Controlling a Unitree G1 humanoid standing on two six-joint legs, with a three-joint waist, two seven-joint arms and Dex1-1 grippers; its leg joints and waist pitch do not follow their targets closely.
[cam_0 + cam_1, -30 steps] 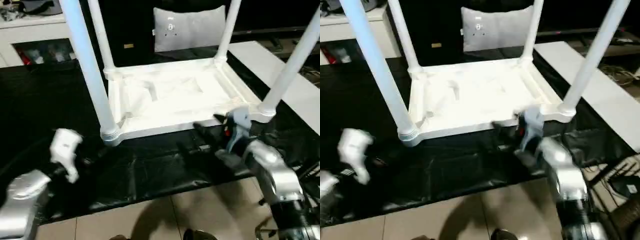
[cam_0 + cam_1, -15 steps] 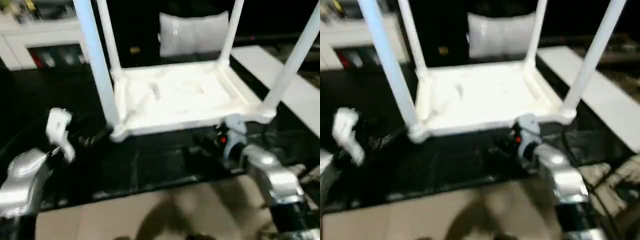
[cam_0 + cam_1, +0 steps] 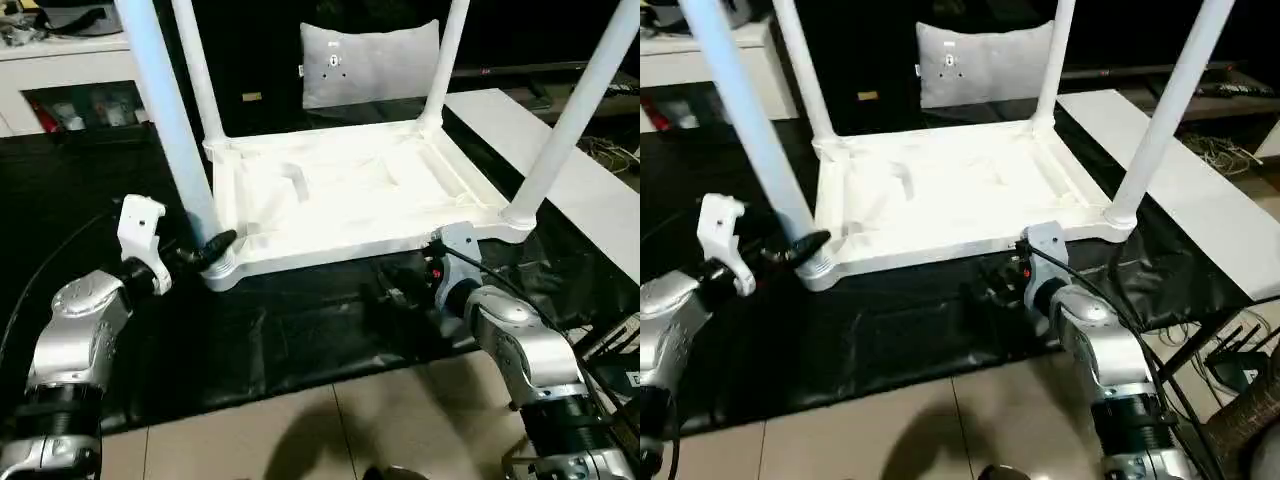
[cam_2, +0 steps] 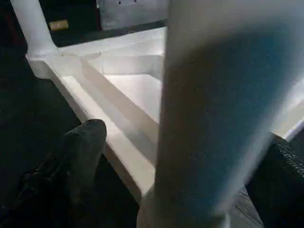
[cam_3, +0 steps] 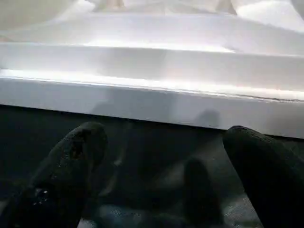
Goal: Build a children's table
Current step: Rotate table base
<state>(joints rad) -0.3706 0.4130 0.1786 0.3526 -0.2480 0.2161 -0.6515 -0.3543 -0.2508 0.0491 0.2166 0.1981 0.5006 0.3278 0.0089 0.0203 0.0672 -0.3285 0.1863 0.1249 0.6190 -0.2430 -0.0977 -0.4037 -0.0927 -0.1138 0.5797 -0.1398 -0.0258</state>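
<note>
Kids' table (image 3: 340, 195): white plastic, smooth w/ slight sheen; legs (image 3: 170, 120) same, rounded & slick. Counter (image 3: 300, 330) covered in black sheeting, glossy, crinkled. Forearms (image 3: 520, 345): silver metal, satin. Claw fingers (image 5: 71, 166): black, matt, grainy rubber-like. Floor tiles (image 3: 300, 440): beige, semi-gloss. Cushion (image 3: 370, 62): grey cloth.

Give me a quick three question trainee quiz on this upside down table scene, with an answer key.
1. True or false: the children's table lies top-down with its legs pointing up.
2. How many legs are fitted into its corners?
3. Multiple choice: the left tool has its fingers
A. shut on a screw
B. open on either side of the near-left leg
C. resting on the flat white board

Key:
1. True.
2. Four.
3. B. The right tool, also open, faces the table's near edge.
</note>
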